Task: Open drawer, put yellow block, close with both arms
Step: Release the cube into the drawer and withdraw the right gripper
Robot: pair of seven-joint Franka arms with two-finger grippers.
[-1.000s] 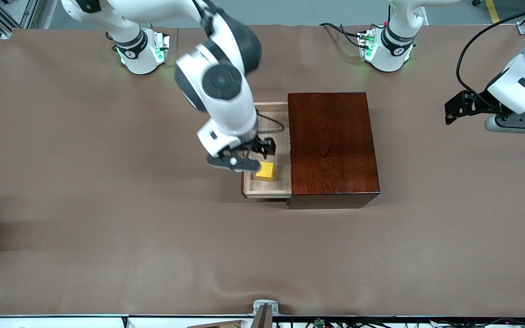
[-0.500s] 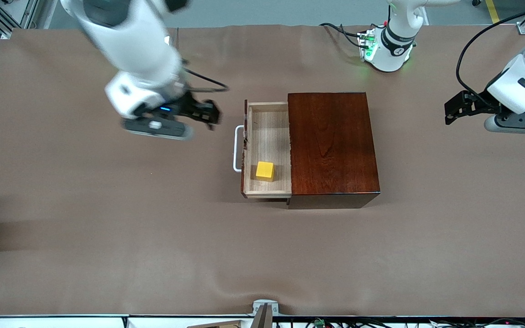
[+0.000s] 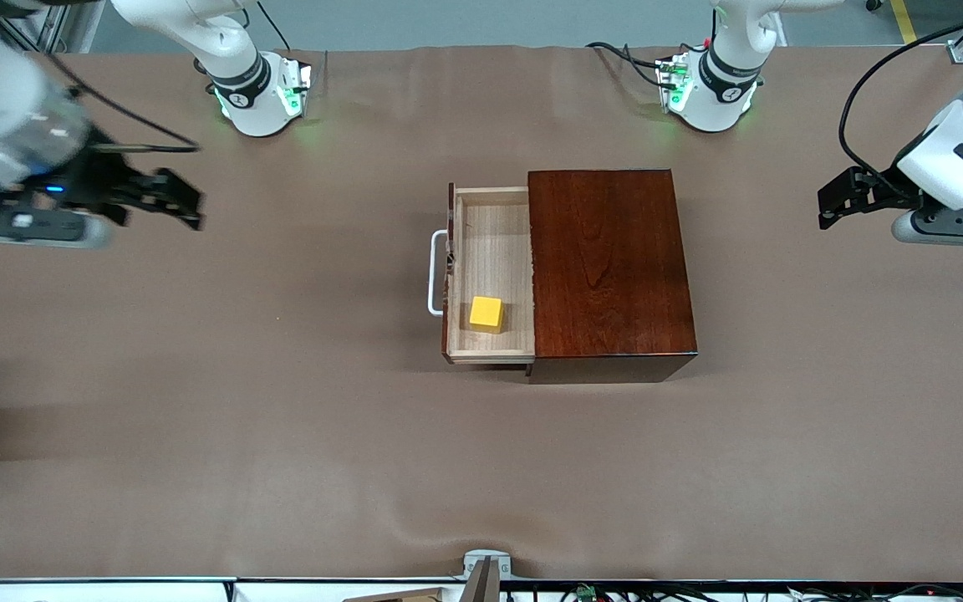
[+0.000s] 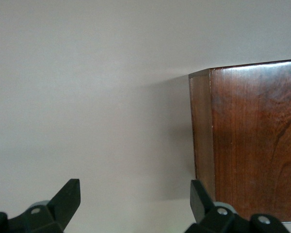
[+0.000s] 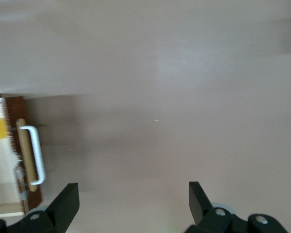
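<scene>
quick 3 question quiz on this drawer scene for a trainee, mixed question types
1. True or false: the yellow block lies in the open drawer.
2. Which is the right gripper over? A) the wooden box B) bare table toward the right arm's end
3. Fill in: the left gripper is open and holds ____.

Key: 1 true; 2 B; 3 nothing
</scene>
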